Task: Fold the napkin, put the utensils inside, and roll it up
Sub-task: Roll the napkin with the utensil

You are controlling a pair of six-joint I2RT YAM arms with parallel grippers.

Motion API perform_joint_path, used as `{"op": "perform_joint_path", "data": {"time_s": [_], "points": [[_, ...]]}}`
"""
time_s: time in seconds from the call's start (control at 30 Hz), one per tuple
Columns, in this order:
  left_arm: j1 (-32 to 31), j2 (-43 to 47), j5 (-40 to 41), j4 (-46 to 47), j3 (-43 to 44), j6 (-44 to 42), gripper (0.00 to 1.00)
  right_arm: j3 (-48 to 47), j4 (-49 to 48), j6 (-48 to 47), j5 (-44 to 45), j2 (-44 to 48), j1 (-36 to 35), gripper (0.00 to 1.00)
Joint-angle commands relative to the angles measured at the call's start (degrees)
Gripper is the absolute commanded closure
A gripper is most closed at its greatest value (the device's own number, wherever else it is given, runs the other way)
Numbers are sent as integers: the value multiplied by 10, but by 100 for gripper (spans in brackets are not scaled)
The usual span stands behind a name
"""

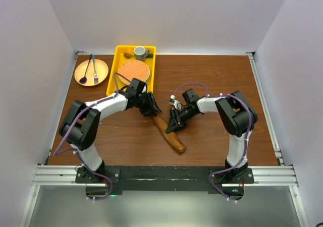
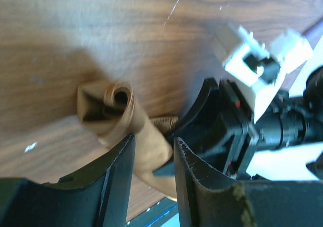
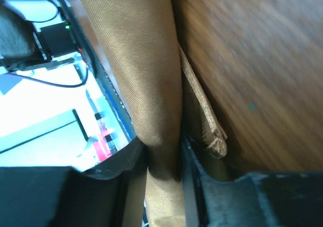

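Note:
The napkin lies rolled into a long rust-brown tube, slanting across the middle of the table. My left gripper is at its far upper end. In the left wrist view the coiled end of the napkin sticks out past the left gripper, whose jaws close on the roll. My right gripper sits at the middle of the roll. Close up, the napkin is pinched narrow in the right gripper, with a hemmed corner loose beside it. The utensils are in view on the plate.
A yellow tray at the back holds a round orange woven mat and a small cup. Left of it a tan plate carries a purple spoon and a dark fork. The right arm's wrist stands close beside my left fingers.

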State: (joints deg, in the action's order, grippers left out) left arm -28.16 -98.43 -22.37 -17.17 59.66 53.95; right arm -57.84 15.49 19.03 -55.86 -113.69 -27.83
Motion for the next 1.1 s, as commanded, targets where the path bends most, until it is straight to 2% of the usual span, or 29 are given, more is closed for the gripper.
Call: {"op": "perform_joint_path", "data": {"time_s": [0.0, 0.17, 0.4, 0.57, 0.7, 0.9, 1.07], "points": [[2, -14, -16, 46, 34, 12, 59, -13, 57, -29, 74, 41, -2, 61], [1, -31, 2, 39, 41, 0, 59, -55, 163, -71, 162, 89, -2, 46], [1, -64, 3, 43, 41, -15, 60, -94, 285, -112, 289, 155, -8, 40], [1, -77, 7, 37, 54, -25, 60, -69, 321, -102, 343, 204, -35, 39], [1, -86, 6, 32, 63, -32, 60, 3, 284, -41, 363, 253, -54, 41], [2, -91, 7, 28, 66, -42, 61, 70, 241, 26, 426, 252, -55, 52], [2, -94, 11, 21, 71, -48, 61, 67, 248, 27, 494, 255, -62, 54]]}}
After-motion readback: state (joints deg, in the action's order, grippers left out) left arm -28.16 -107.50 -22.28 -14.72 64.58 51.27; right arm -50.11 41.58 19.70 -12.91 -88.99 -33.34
